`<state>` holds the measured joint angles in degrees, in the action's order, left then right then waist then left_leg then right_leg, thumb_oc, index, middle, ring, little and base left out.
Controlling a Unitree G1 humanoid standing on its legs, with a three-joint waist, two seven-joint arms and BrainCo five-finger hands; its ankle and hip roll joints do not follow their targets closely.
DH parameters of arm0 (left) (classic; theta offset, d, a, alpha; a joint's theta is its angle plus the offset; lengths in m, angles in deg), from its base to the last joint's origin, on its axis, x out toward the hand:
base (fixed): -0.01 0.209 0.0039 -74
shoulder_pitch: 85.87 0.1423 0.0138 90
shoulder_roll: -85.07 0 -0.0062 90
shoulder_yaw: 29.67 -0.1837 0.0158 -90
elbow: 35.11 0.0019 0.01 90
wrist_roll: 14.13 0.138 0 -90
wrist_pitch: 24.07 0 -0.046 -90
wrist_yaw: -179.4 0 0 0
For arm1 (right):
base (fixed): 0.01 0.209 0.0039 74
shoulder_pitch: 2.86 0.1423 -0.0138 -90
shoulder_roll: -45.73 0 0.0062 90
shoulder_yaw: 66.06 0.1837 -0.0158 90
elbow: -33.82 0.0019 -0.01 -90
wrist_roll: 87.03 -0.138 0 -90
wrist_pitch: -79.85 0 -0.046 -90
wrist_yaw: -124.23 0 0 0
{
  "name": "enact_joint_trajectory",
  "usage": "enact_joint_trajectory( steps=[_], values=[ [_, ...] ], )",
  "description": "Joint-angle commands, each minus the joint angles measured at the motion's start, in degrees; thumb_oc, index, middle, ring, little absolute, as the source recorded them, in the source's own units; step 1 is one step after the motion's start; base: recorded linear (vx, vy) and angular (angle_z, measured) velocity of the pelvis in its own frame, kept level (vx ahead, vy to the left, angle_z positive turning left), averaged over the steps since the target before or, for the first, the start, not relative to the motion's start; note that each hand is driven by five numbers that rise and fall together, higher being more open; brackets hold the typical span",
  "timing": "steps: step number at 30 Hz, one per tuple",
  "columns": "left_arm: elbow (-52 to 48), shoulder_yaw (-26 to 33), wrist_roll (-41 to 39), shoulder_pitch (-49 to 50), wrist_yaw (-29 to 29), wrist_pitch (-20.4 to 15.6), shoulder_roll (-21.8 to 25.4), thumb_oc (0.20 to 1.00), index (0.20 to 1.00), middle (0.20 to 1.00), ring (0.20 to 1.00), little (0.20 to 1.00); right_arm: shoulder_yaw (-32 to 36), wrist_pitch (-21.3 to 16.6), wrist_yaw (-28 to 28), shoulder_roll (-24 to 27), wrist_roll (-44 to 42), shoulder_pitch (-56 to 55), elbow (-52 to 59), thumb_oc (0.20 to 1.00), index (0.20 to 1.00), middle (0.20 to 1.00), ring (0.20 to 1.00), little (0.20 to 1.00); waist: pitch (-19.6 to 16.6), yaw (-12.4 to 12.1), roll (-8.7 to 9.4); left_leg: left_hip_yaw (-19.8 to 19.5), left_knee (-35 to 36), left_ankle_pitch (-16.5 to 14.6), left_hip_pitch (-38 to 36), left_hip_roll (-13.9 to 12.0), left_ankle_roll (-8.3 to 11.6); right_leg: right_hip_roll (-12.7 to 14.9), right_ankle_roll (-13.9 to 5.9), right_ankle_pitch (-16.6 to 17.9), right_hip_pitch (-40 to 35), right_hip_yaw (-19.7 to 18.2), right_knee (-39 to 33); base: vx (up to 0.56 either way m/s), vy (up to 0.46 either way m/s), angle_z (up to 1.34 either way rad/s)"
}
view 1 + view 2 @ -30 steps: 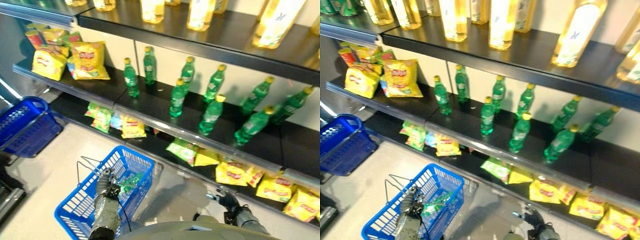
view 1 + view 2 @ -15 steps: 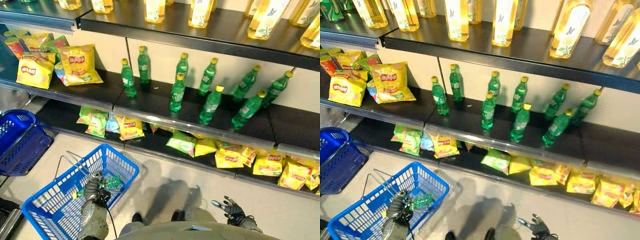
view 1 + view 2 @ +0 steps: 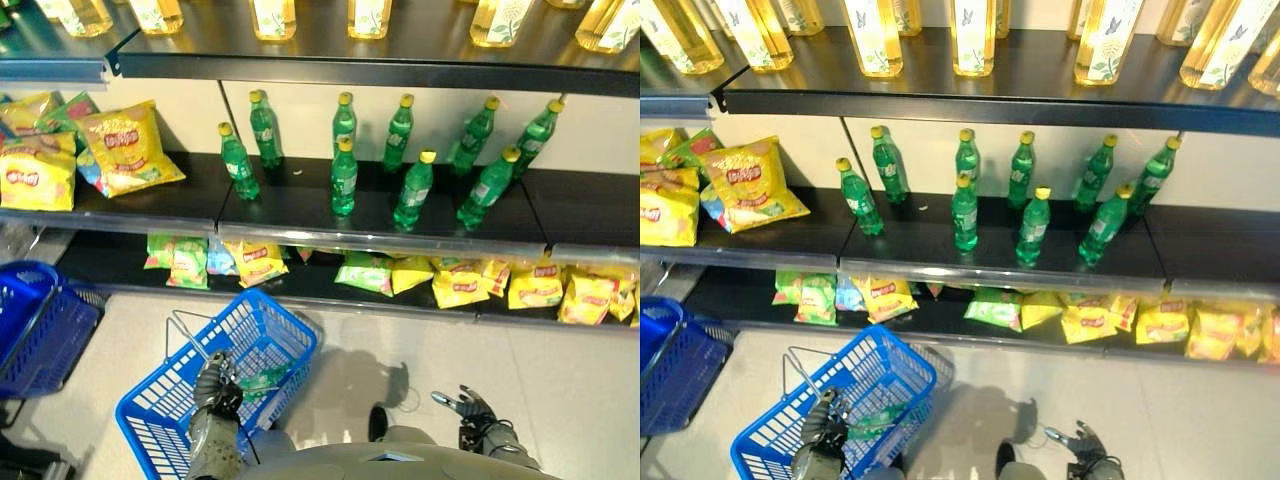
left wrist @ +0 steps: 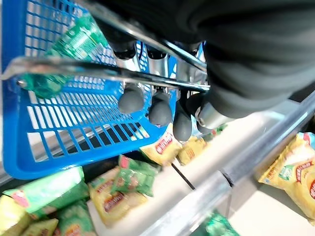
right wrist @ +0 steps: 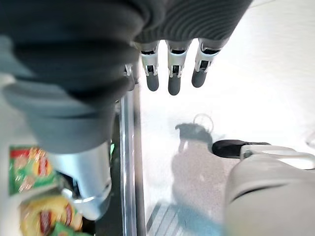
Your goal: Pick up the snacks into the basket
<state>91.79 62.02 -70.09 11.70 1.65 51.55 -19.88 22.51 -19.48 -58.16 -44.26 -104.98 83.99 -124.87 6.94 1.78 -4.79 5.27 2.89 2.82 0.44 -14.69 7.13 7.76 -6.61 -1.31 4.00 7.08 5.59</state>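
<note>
1. Left hand (image 3: 213, 378): fingers (image 4: 131, 100) curled round the thin metal wire handle (image 4: 88, 71) of the blue plastic lattice basket (image 3: 170, 408)
2. Basket: carried above the pale floor (image 3: 450, 345); a green plastic bottle (image 4: 66, 46) lies inside
3. Right hand (image 3: 470, 410): fingers (image 5: 172, 73) straight, apart, holding nothing
4. Yellow and green snack bags (image 3: 465, 285): on the lowest black shelf (image 3: 300, 285), beneath the green plastic bottles (image 3: 343, 180)
</note>
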Motion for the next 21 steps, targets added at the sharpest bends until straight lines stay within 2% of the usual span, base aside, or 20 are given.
enact_joint_trajectory(
  steps=[1, 2, 3, 4, 5, 7, 9, 11, 13, 15, 18, 19, 20, 21],
  values=[
    [-11.2, 4.0, 1.6, -2.0, -2.3, -6.6, 6.8, 0.2, 0.2, 0.2, 0.2, 0.2, 1.3, -1.0, -1.1, -2.0, -0.4, 1.1, -2.2, 1.0, 1.0, 1.0, 1.0, 1.0, -1.8, -0.2, 4.39, -1.2, 2.1, 0.2, -0.3, 8.9, -2.38, 11.2, -5.27, 8.7, -3.7, -0.2, -0.5, 0.04, 0.48, -0.27],
    [-11.8, 4.0, 2.4, -1.8, -2.5, -6.9, 7.1, 0.2, 0.2, 0.2, 0.2, 0.2, 1.4, -1.1, -1.1, -2.2, -0.5, 1.1, -1.9, 1.0, 1.0, 1.0, 1.0, 1.0, -1.4, -0.2, 4.25, -0.2, 2.1, -0.2, -0.7, 10.2, -3.14, 11.5, -4.89, 9.7, -2.2, 0.0, 1.4, 0.0, 0.409, -0.6],
    [-12.2, 4.2, 2.9, -1.6, -2.5, -6.9, 7.5, 0.2, 0.2, 0.2, 0.2, 0.2, 1.2, -1.1, -1.1, -2.2, -0.1, 1.4, -1.7, 1.0, 1.0, 1.0, 1.0, 1.0, -1.3, -0.7, 4.12, 0.3, 2.1, -0.7, -0.8, 11.0, -3.68, 12.1, -4.54, 10.3, -0.9, 1.7, 2.6, 0.0, 0.277, -0.51],
    [-12.2, 4.2, 2.9, -1.6, -2.5, -6.9, 7.5, 0.2, 0.2, 0.2, 0.2, 0.2, 1.2, -1.1, -1.2, -2.2, -0.1, 1.4, -1.6, 1.0, 1.0, 1.0, 1.0, 1.0, -1.4, -0.7, 4.16, 0.3, 2.1, -0.7, -0.8, 11.1, -3.71, 12.2, -4.57, 10.3, -0.7, 1.7, 2.7, 0.0, 0.409, -0.58],
    [-13.7, 4.3, 4.0, -0.9, -2.8, -6.4, 7.6, 0.2, 0.2, 0.2, 0.2, 0.2, 0.6, -1.1, -1.1, -2.6, 0.4, 1.5, -1.3, 1.0, 1.0, 1.0, 1.0, 1.0, -1.2, -2.4, 3.67, 1.0, 2.1, -1.5, -1.2, 12.9, -5.26, 14.2, -3.52, 9.4, -0.4, 9.8, 6.5, 0.01, 0.401, -0.37],
    [-13.4, 4.1, 4.1, -1.6, -3.2, -5.9, 7.8, 0.2, 0.2, 0.2, 0.2, 0.2, 0.0, -1.4, -0.5, -3.0, -0.1, 2.0, -1.6, 1.0, 1.0, 1.0, 1.0, 1.0, -0.7, -2.0, 3.67, 1.0, 2.1, -1.3, -1.3, 13.9, -6.12, 9.4, -2.8, 6.0, 0.2, 9.5, 9.8, 0.02, 0.343, -0.54],
    [-13.8, 3.4, 4.2, -2.0, -3.7, -5.8, 7.9, 0.2, 0.2, 0.2, 0.2, 0.2, -0.7, -1.7, -0.1, -3.1, -0.3, 2.2, -2.2, 1.0, 1.0, 1.0, 1.0, 1.0, -0.7, -1.2, 3.84, 0.0, 2.1, -0.6, -1.3, 15.3, -6.61, 1.0, -1.23, 1.7, 0.8, 7.4, 9.5, 0.03, 0.174, -0.15],
    [-13.4, 2.9, 4.1, -2.1, -4.0, -5.7, 7.6, 0.2, 0.2, 0.2, 0.2, 0.2, -1.3, -2.2, 0.0, -3.2, -1.3, 2.1, -2.6, 1.0, 1.0, 1.0, 1.0, 1.0, -1.0, -0.6, 4.37, -0.7, 2.1, -0.1, -1.5, 17.0, -6.78, -4.2, 0.1, 0.1, 0.7, 5.0, 7.0, 0.05, 0.132, 0.07],
    [-12.6, 2.7, 3.5, -2.1, -3.9, -5.9, 7.2, 0.2, 0.2, 0.2, 0.2, 0.2, -1.9, -2.6, 0.1, -3.4, -2.9, 1.6, -2.2, 1.0, 1.0, 1.0, 1.0, 1.0, -1.7, 0.2, 5.2, -1.3, 2.1, -0.2, -1.2, 18.3, -6.89, -7.6, 1.85, 0.3, 0.1, 1.2, 1.7, 0.04, 0.08, 0.27],
    [-13.2, 3.3, 3.3, -1.6, -3.7, -6.2, 6.3, 0.2, 0.2, 0.2, 0.2, 0.2, -2.3, -2.5, -0.4, -3.9, -2.4, 1.2, -2.1, 1.0, 1.0, 1.0, 1.0, 1.0, -2.2, -0.9, 5.57, -1.1, 2.1, -0.4, -1.8, 19.1, -7.01, -6.2, 1.58, 1.7, -2.3, 2.4, -1.9, 0.02, 0.048, 0.37],
    [-13.7, 3.7, 2.1, -1.3, -3.3, -6.2, 5.5, 0.2, 0.2, 0.2, 0.2, 0.2, -2.3, -2.3, -0.3, -3.7, -2.0, 1.5, -2.4, 1.0, 1.0, 1.0, 1.0, 1.0, -2.1, -1.0, 5.29, -0.5, 2.1, 0.1, -1.8, 18.7, -6.48, -6.0, 1.19, 2.7, -3.6, 2.5, -3.6, -0.01, 0.056, 0.12],
    [-13.6, 3.9, 1.7, -2.3, -2.9, -6.4, 5.6, 0.2, 0.2, 0.2, 0.2, 0.2, -2.2, -2.2, -0.3, -3.2, -1.7, 1.2, -2.2, 1.0, 1.0, 1.0, 1.0, 1.0, -1.5, -0.8, 5.4, 1.1, -0.2, 0.7, -0.6, 18.3, -5.8, -4.8, 1.18, 3.1, -4.1, 3.6, -4.2, -0.03, 0.056, 0.24],
    [-13.6, 3.9, 1.7, -2.3, -2.9, -6.4, 5.6, 0.2, 0.2, 0.2, 0.2, 0.2, -2.2, -2.2, -0.3, -3.2, -1.7, 1.2, -2.2, 1.0, 1.0, 1.0, 1.0, 1.0, -1.6, -0.8, 5.42, 1.0, -0.4, 0.6, -0.4, 18.3, -5.79, -4.8, 1.19, 3.1, -4.0, 3.7, -4.2, -0.14, 0.158, 0.37],
    [-12.5, 4.1, 1.8, -3.8, -2.5, -6.3, 5.9, 0.2, 0.2, 0.2, 0.2, 0.2, -1.9, -1.9, -0.5, -2.4, -1.1, 1.5, -2.6, 1.0, 1.0, 1.0, 1.0, 1.0, -0.8, -0.3, 6.73, 5.4, -4.6, -0.9, 1.5, 14.5, -4.47, -2.4, 0.59, 3.5, -3.6, 4.6, -4.1, -0.14, 0.158, 0.38]
  ],
)
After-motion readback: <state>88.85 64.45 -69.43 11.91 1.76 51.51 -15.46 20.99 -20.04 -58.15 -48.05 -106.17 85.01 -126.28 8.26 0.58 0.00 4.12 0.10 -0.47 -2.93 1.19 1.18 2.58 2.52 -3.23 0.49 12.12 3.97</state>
